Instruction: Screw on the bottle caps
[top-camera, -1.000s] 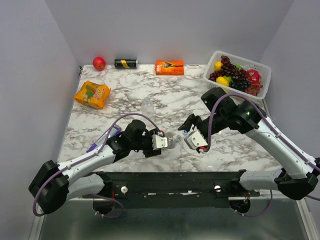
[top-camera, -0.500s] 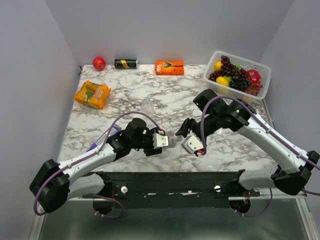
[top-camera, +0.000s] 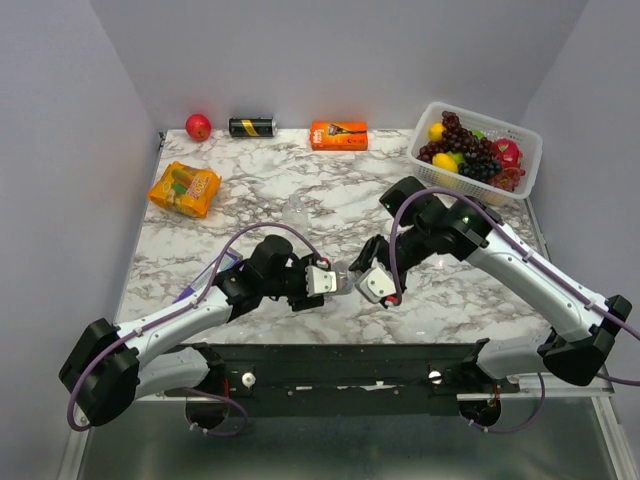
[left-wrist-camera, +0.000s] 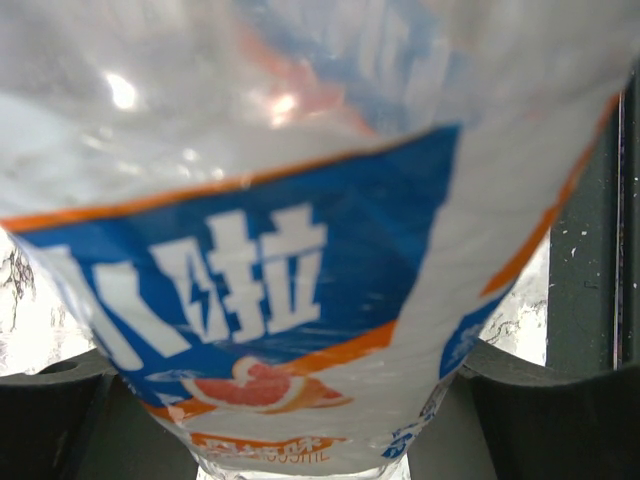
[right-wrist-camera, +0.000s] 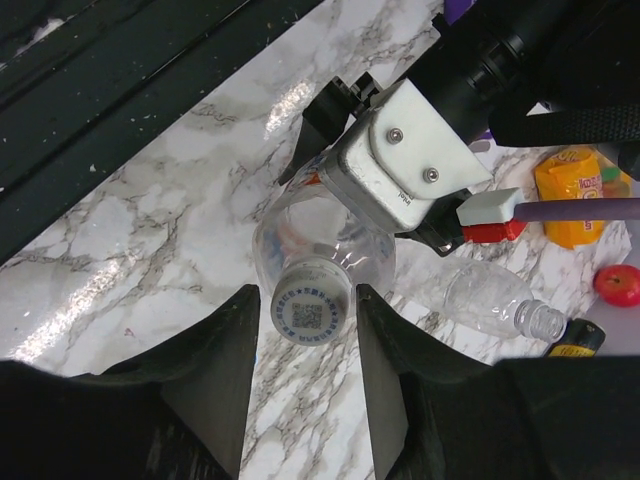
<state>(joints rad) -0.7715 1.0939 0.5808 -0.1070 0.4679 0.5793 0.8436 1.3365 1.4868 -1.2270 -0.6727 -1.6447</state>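
My left gripper (top-camera: 330, 282) is shut on a clear bottle (top-camera: 343, 272) with a blue and orange label (left-wrist-camera: 250, 290) and holds it near the table's front. Its dark fingers (left-wrist-camera: 545, 410) press both sides of the bottle. A whitish cap (right-wrist-camera: 310, 312) with a printed code sits on this bottle's neck. My right gripper (right-wrist-camera: 306, 295) is open, its fingers (right-wrist-camera: 225, 370) straddle the cap with small gaps on both sides; in the top view it (top-camera: 360, 276) meets the left one. A second clear bottle (top-camera: 296, 212) stands upright behind, also seen in the right wrist view (right-wrist-camera: 490, 298).
A white basket (top-camera: 527, 136) of fruit stands at the back right. An orange box (top-camera: 338, 134), a black-and-yellow can (top-camera: 252, 127) and a red apple (top-camera: 198, 127) line the back edge. An orange snack packet (top-camera: 185, 189) lies at the left. A purple item (top-camera: 212, 272) lies under the left arm.
My right gripper has moved left, up to the bottle, and its fingers now sit around the cap. The left gripper has kept the bottle still.
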